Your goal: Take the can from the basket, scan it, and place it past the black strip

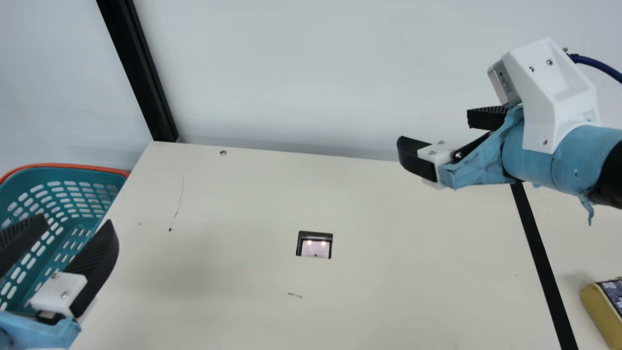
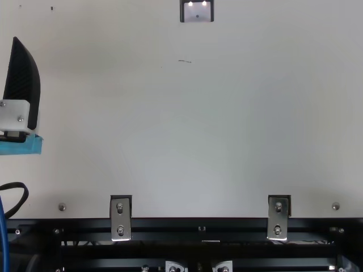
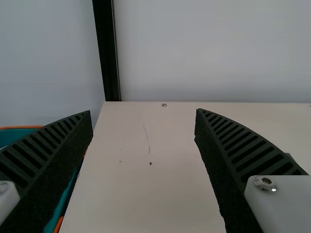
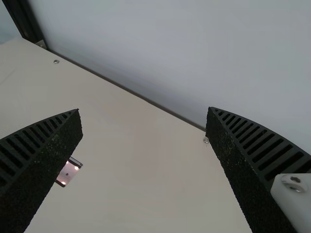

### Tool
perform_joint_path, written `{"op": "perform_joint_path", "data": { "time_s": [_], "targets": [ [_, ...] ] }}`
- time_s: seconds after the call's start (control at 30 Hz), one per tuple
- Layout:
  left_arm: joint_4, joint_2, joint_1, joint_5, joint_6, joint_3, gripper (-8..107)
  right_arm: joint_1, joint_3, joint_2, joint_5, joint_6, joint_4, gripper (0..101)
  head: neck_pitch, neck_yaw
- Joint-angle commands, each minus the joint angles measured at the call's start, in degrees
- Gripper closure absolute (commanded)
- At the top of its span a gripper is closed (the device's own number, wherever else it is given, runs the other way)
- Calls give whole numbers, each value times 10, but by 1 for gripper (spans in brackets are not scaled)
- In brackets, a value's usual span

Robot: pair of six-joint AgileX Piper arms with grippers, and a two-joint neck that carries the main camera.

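Observation:
In the main view my left gripper [image 1: 76, 222] stands open over the near side of the teal basket [image 1: 63, 204], with nothing between its fingers. The same left gripper [image 3: 144, 111] is spread wide in its wrist view. High above the table's right part, my right gripper [image 1: 435, 130] is open and holds nothing; the right gripper [image 4: 144, 109] is also spread in its own view. The black strip [image 1: 539, 257] runs down the table's right side. Beyond it lies a yellow can-like object [image 1: 597, 311] with a dark label, cut off by the view's edge. No can is visible in the basket's visible part.
A lit scanner window [image 1: 315, 248] is set into the middle of the cream table [image 1: 233, 204]. A pale wall and a black post [image 1: 141, 73] stand behind. Metal brackets [image 2: 120, 218] sit at the near table edge, with a cable [image 2: 20, 192] at its left.

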State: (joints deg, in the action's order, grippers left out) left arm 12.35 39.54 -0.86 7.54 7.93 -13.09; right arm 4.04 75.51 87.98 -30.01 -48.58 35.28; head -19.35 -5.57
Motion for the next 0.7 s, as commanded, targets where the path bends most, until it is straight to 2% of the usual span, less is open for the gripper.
{"op": "perform_joint_path", "data": {
  "time_s": [0.0, 0.5, 0.67],
  "targets": [
    [0, 0, 0, 0, 0, 0, 9, 0, 0, 0, 0, 0, 0, 0, -20, -6],
    [-10, 0, 1, 5, -8, 1, 9, 4, 4, 0, 0, 13, -11, 0, -20, -6],
    [-18, 4, 3, 24, -23, -19, 9, 8, 1, -6, 10, 15, -9, 0, -20, -6]
  ]
}}
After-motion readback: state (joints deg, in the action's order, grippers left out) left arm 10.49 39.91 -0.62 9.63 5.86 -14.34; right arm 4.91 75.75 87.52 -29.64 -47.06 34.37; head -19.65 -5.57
